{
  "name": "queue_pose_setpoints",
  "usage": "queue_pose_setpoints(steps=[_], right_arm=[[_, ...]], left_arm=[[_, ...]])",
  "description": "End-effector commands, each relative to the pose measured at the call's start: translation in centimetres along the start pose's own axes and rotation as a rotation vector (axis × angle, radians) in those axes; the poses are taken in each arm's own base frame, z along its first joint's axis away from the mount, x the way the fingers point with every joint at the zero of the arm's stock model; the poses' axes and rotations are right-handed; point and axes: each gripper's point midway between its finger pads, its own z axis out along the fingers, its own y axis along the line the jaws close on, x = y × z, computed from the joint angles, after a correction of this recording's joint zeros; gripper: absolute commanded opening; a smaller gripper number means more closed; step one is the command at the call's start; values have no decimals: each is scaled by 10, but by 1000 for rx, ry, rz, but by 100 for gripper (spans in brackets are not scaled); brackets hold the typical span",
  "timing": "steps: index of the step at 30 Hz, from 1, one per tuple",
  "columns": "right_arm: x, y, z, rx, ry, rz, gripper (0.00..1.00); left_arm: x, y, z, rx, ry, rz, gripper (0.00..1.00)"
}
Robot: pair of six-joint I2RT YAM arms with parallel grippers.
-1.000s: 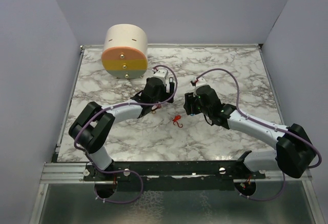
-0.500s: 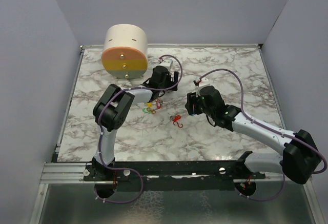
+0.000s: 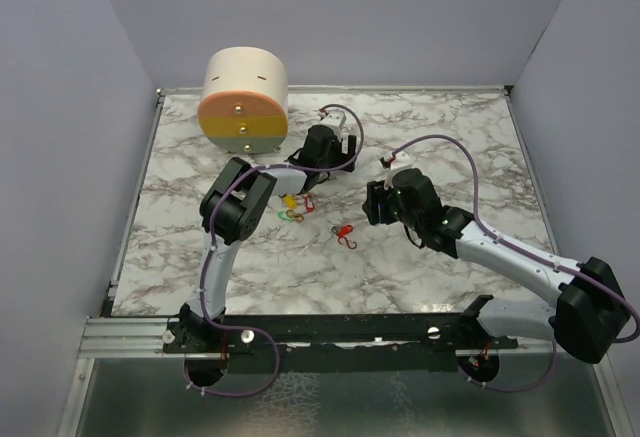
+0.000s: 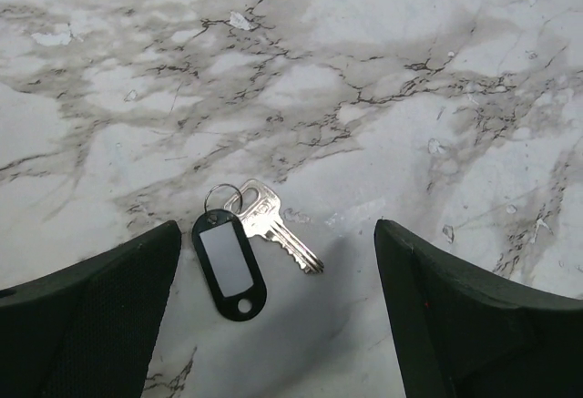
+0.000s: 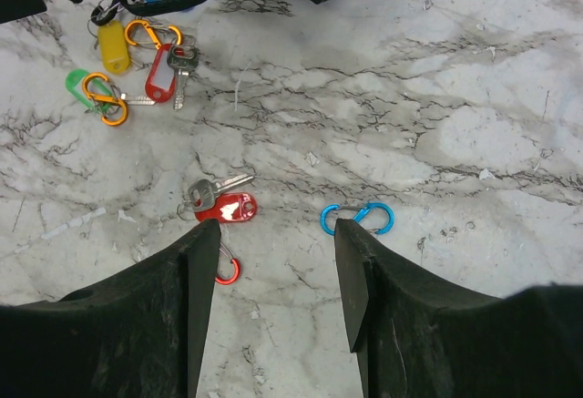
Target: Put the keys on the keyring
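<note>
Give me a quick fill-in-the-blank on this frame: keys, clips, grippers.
1. Left wrist view: the key shares a ring with a ____ tag.
2. Right wrist view: the clip farthest right is ____.
3. The left gripper and the right gripper are both ____.
Missing words: black; blue; open.

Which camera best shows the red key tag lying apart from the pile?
Right wrist: the red key tag lies sharp and close, just ahead of the open right claw, its silver key visible. Top external shows it only as a small red speck. Left wrist does not show it.
</note>
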Motion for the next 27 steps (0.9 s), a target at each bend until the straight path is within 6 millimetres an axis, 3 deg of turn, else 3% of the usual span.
queue_pose_setpoints(steps=[1, 7, 18, 23, 27], right_arm=[[-3, -3, -4, 10, -9, -8, 53], [-4, -3, -3, 12, -9, -13, 53], [-7, -7, -3, 27, -22, -23, 53], [-6, -6, -3, 25, -23, -22, 53], [-4, -7, -1, 26, -18, -22, 53]], left_arm=[[-3, -9, 13, 70, -12, -25, 89], [2, -14, 17, 110, 7, -38, 88], [32, -25, -10, 195, 66, -80, 82], [34, -29, -19, 205, 62, -85, 81], [27, -20, -19, 153, 35, -79, 81]])
